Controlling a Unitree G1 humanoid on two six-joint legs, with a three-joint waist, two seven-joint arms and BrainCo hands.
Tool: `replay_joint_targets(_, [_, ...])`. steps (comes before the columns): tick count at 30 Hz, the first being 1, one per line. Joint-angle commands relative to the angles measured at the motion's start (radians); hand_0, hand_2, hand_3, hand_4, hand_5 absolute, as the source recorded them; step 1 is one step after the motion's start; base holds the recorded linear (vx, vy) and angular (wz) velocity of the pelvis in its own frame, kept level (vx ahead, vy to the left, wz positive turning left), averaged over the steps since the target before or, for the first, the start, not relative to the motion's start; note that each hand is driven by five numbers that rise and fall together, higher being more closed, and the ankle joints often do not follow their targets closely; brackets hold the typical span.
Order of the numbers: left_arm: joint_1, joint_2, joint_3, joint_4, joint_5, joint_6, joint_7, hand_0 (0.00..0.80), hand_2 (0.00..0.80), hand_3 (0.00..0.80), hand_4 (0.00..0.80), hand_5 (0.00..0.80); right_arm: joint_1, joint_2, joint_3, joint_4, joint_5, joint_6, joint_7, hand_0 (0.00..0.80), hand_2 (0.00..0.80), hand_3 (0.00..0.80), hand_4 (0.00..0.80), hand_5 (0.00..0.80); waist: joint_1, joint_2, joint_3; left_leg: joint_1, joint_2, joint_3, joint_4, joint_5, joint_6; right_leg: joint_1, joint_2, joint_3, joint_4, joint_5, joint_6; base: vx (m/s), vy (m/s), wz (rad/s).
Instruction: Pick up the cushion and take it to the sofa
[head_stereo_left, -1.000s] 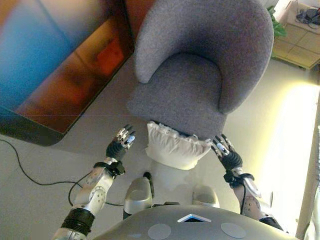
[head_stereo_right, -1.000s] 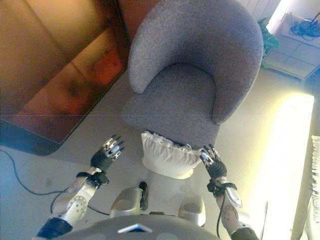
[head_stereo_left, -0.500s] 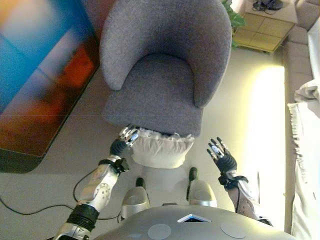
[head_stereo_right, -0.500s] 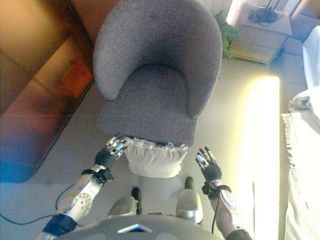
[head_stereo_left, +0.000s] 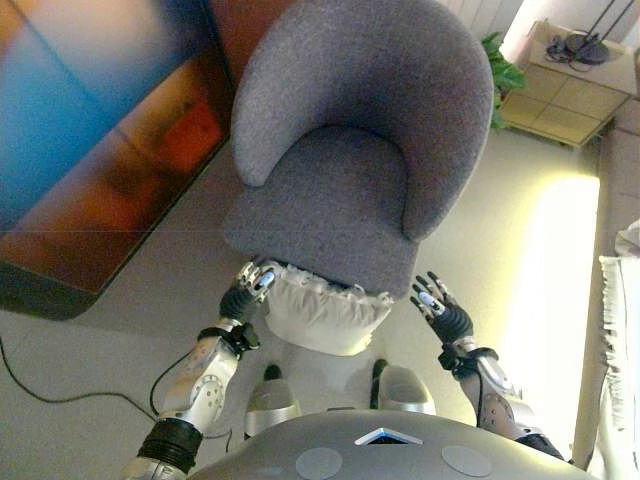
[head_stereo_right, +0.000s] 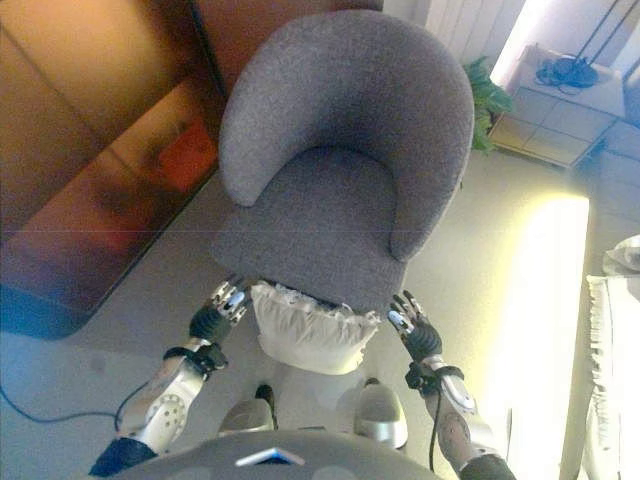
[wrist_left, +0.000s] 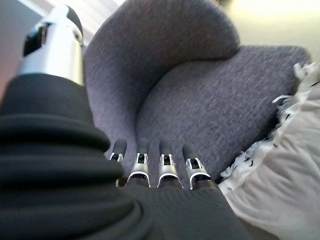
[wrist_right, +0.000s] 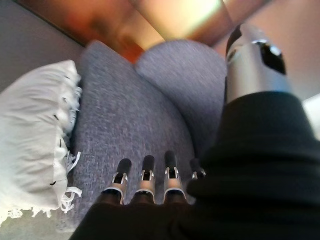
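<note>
Pale smooth floor (head_stereo_left: 120, 300), bright glare strip along the robot's right side. A grey upholstered armchair (head_stereo_left: 360, 150) stands straight ahead, curved back wrapping round the seat, seat front edge facing the robot. To the robot's left a large dark glossy panel (head_stereo_left: 90, 150) with blue and orange reflections lies low beside the chair, its near edge well apart from the left arm. Far right behind the chair: a green plant (head_stereo_left: 503, 75) and a low light-wood cabinet (head_stereo_left: 570, 100) with dark cables on top. White fringed fabric (head_stereo_left: 625, 300) shows at the right frame edge.

Open floor on both sides of the chair; wider gap on the right between the chair and the white fabric, narrower on the left between the chair and the panel.

White cushion (head_stereo_left: 320, 312) with a frilled edge sits on the floor against the seat front, upper edge touching or tucked just under the seat lip, directly ahead of the robot and between the two hands.

Left hand (head_stereo_left: 245, 290) at the cushion's left top corner, fingers straight and spread, tips at or just beside the frill; contact not clear, nothing grasped. In the left wrist view the fingers (wrist_left: 167, 167) point at the seat with the cushion alongside.

Right hand (head_stereo_left: 440, 308) near the cushion's right edge, clear gap between them, fingers extended and open, holding nothing; right wrist view shows straight fingers (wrist_right: 145, 180) toward the seat
</note>
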Motion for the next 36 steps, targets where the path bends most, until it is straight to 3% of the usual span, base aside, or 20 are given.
replay_joint_targets(1, [0.016, 0.001, 0.037, -0.082, -0.034, -0.045, -0.041, 0.000, 0.000, 0.000, 0.000, 0.000, 0.007, -0.030, -0.010, -0.069, -0.011, -0.023, 0.030, 0.000, 0.000, 0.000, 0.000, 0.000, -0.002, 0.014, 0.004, -0.022, 0.106, 0.036, 0.072, 0.119, -0.071, 0.065, 0.036, -0.033, -0.127, 0.109, -0.004, 0.208, 0.223, 0.06])
replay_joint_targets(4, [0.024, -0.008, 0.034, -0.090, -0.023, -0.049, -0.036, 0.000, 0.000, 0.000, 0.000, 0.000, 0.014, -0.033, -0.016, -0.062, -0.019, -0.034, 0.038, 0.000, 0.000, 0.000, 0.000, 0.000, 0.038, 0.039, 0.025, -0.052, 0.107, 0.018, -0.207, 0.197, -0.095, 0.121, 0.044, -0.050, -0.156, 0.085, 0.012, 0.246, 0.217, 0.19])
replay_joint_targets(6, [0.023, -0.016, 0.034, -0.083, -0.007, -0.051, -0.052, 0.000, 0.000, 0.000, 0.000, 0.000, 0.006, -0.032, -0.019, -0.045, -0.012, -0.046, 0.047, 0.000, 0.000, 0.000, 0.000, 0.000, 0.063, 0.036, 0.037, -0.093, 0.093, 0.032, -0.264, 0.209, -0.102, 0.171, 0.038, -0.064, -0.178, 0.075, 0.018, 0.244, 0.133, 0.25])
replay_joint_targets(8, [0.016, -0.017, 0.035, -0.081, 0.014, -0.047, -0.071, 0.000, 0.000, 0.000, 0.000, 0.000, -0.003, -0.026, -0.018, -0.037, 0.011, -0.058, 0.048, 0.000, 0.000, 0.000, 0.000, 0.000, 0.073, 0.035, 0.039, -0.117, 0.073, 0.061, -0.236, 0.192, -0.096, 0.211, 0.026, -0.083, -0.189, 0.062, 0.025, 0.222, 0.139, 0.15])
replay_joint_targets(9, [0.010, -0.013, 0.036, -0.085, 0.016, -0.041, -0.079, 0.000, 0.000, 0.000, 0.000, 0.000, -0.007, -0.021, -0.017, -0.040, 0.022, -0.061, 0.047, 0.000, 0.000, 0.000, 0.000, 0.000, 0.073, 0.032, 0.035, -0.113, 0.057, 0.074, -0.221, 0.139, -0.078, 0.220, 0.010, -0.087, -0.185, 0.056, 0.034, 0.259, 0.180, -0.15])
replay_joint_targets(11, [0.018, 0.000, 0.038, -0.094, 0.012, -0.039, -0.085, 0.000, 0.000, 0.000, 0.000, 0.000, -0.002, -0.012, -0.013, -0.053, 0.032, -0.062, 0.041, 0.000, 0.000, 0.000, 0.000, 0.000, 0.080, 0.030, 0.025, -0.097, 0.027, 0.041, -0.210, 0.077, -0.054, 0.225, -0.018, -0.069, -0.157, 0.042, 0.060, 0.309, 0.206, -0.35])
replay_joint_targets(14, [0.005, 0.031, 0.036, -0.067, 0.022, -0.061, -0.075, 0.000, 0.000, 0.000, 0.000, 0.000, 0.017, -0.005, -0.035, -0.064, 0.051, -0.047, 0.036, 0.000, 0.000, 0.000, 0.000, 0.000, 0.068, 0.022, 0.009, -0.115, 0.014, 0.051, -0.115, 0.024, -0.029, 0.243, -0.063, -0.048, -0.121, 0.033, 0.089, 0.309, 0.182, -0.08])
replay_joint_targets(18, [-0.019, 0.060, 0.037, -0.039, 0.052, -0.073, -0.038, 0.000, 0.000, 0.000, 0.000, 0.000, 0.004, 0.031, -0.038, -0.047, 0.046, -0.066, 0.013, 0.000, 0.000, 0.000, 0.000, 0.000, 0.075, 0.009, -0.014, -0.105, -0.004, 0.065, -0.107, -0.003, -0.005, 0.237, -0.114, -0.073, -0.109, 0.067, 0.112, 0.224, 0.101, -0.08])
replay_joint_targets(24, [-0.088, 0.092, 0.040, 0.002, 0.082, -0.086, -0.068, 0.000, 0.000, 0.000, 0.000, 0.000, -0.029, 0.060, -0.068, 0.011, 0.013, -0.090, -0.070, 0.000, 0.000, 0.000, 0.000, 0.000, 0.079, 0.000, -0.028, -0.150, -0.012, 0.081, -0.050, -0.040, 0.017, 0.227, -0.135, -0.060, -0.076, 0.082, 0.112, 0.113, 0.044, -0.07])
replay_joint_targets(27, [-0.125, 0.104, 0.033, 0.026, 0.091, -0.133, -0.036, 0.000, 0.000, 0.000, 0.000, 0.000, -0.080, 0.052, -0.053, 0.039, -0.077, -0.110, -0.096, 0.000, 0.000, 0.000, 0.000, 0.000, 0.096, -0.002, -0.014, -0.195, 0.009, 0.079, -0.005, -0.043, -0.006, 0.181, -0.163, -0.092, -0.119, 0.117, 0.109, -0.050, -0.122, -0.16])
replay_joint_targets(30, [-0.234, 0.123, 0.025, 0.074, 0.065, -0.193, 0.004, 0.000, 0.000, 0.000, 0.000, 0.000, -0.233, 0.016, -0.019, 0.056, -0.078, -0.123, -0.117, 0.000, 0.000, 0.000, 0.000, 0.000, 0.084, -0.007, 0.068, -0.308, 0.078, 0.050, 0.084, -0.044, -0.068, 0.054, -0.165, -0.042, -0.200, 0.202, 0.116, -0.332, -0.306, -0.86])
replay_joint_targets(31, [-0.264, 0.124, 0.029, 0.089, 0.064, -0.210, 0.016, 0.000, 0.000, 0.000, 0.000, 0.000, -0.275, 0.004, -0.005, 0.059, -0.072, -0.128, -0.121, 0.000, 0.000, 0.000, 0.000, 0.000, 0.079, -0.008, 0.097, -0.346, 0.102, 0.037, 0.119, -0.046, -0.073, 0.025, -0.154, -0.016, -0.181, 0.187, 0.115, -0.261, -0.264, -0.80])
replay_joint_targets(33, [-0.288, 0.114, 0.029, 0.085, 0.091, -0.218, 0.055, 0.000, 0.000, 0.000, 0.000, 0.000, -0.310, -0.012, 0.004, 0.046, -0.059, -0.125, -0.129, 0.000, 0.000, 0.000, 0.000, 0.000, 0.077, -0.013, 0.122, -0.403, 0.132, 0.030, 0.163, -0.042, -0.081, 0.011, -0.133, -0.020, -0.156, 0.146, 0.111, -0.138, -0.174, -0.22])
replay_joint_targets(36, [-0.284, 0.098, 0.025, 0.067, 0.117, -0.237, 0.085, 0.000, 0.000, 0.000, 0.000, 0.000, -0.312, -0.018, -0.001, 0.026, -0.038, -0.125, -0.125, 0.000, 0.000, 0.000, 0.000, 0.000, 0.069, -0.012, 0.142, -0.439, 0.145, 0.010, 0.186, -0.033, -0.095, -0.008, -0.119, -0.011, -0.126, 0.102, 0.109, -0.028, -0.083, -0.18])
